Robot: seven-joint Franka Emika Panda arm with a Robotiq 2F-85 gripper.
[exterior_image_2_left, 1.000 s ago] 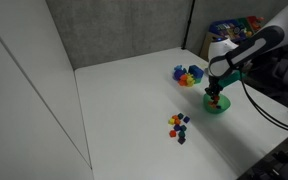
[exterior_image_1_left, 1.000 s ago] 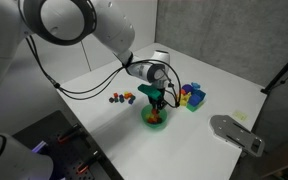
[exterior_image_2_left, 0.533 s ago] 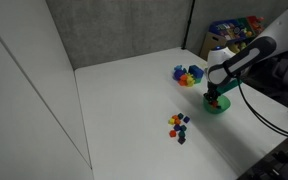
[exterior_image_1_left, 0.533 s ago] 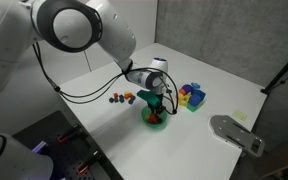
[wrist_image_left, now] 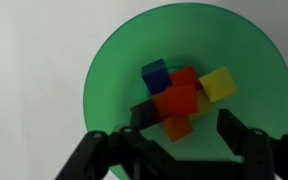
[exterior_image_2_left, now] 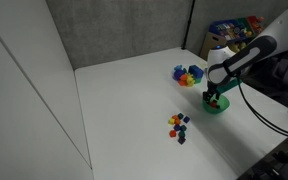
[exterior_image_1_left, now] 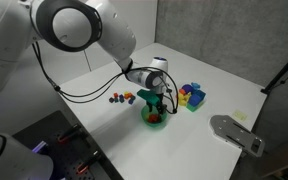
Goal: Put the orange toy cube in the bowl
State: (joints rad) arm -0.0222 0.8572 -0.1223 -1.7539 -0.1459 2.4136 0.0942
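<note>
The wrist view looks straight down into the green bowl (wrist_image_left: 114,70). In it lie a blue, a red and a yellow block, with the orange toy cube (wrist_image_left: 177,128) at the near side of the pile. My gripper (wrist_image_left: 187,120) hangs just above, its jaws open on either side of the orange cube; the right finger (wrist_image_left: 231,128) stands clear of the cube. In both exterior views the gripper (exterior_image_1_left: 156,104) (exterior_image_2_left: 215,96) points down over the bowl (exterior_image_1_left: 155,120) (exterior_image_2_left: 218,107).
A loose cluster of coloured blocks (exterior_image_1_left: 192,96) (exterior_image_2_left: 188,75) stands close behind the bowl. Several small loose blocks (exterior_image_1_left: 121,98) (exterior_image_2_left: 178,125) lie on the white table. A grey flat object (exterior_image_1_left: 236,133) lies near the table's edge.
The gripper has sunk slightly toward the bowl and its jaws have opened. The orange cube now lies on the pile in the bowl.
</note>
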